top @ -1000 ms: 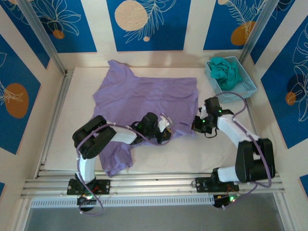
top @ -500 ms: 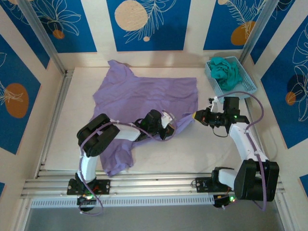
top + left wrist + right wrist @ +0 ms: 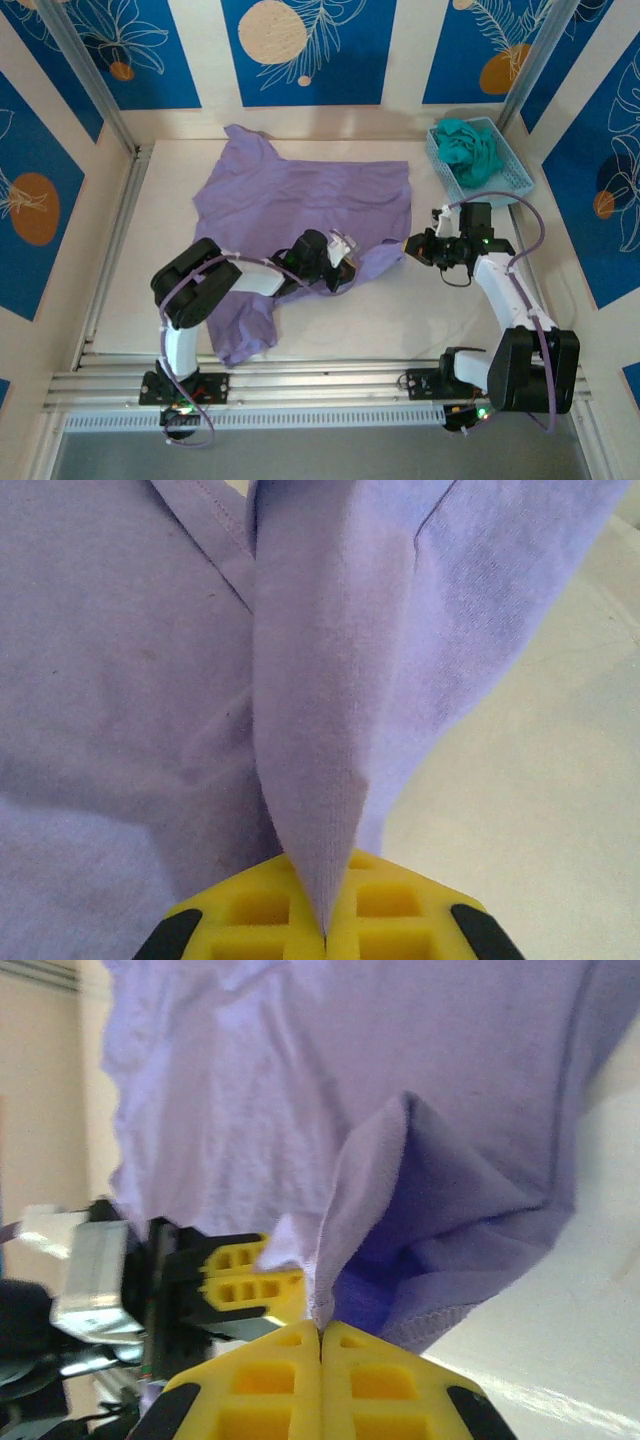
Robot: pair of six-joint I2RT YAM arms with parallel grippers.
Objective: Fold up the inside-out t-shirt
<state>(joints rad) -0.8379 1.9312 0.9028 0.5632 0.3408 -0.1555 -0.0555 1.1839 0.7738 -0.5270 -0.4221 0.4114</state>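
Since a second ago the right arm has risen, keeping the right gripper at the shirt's near-right corner. The left gripper barely shifted. Both are clamped shut, each pinching a thin peak of the inside-out t-shirt, which is spread across the far-left tabletop with its near edge lifted. Risks: the tip-only pinches could slip under pull, and the left arm crossing the near fabric may drag and bunch it.

i see the cream table carrying the lavender shirt, spread over its left and middle, one part reaching toward the near edge, and a blue basket at the far right corner.
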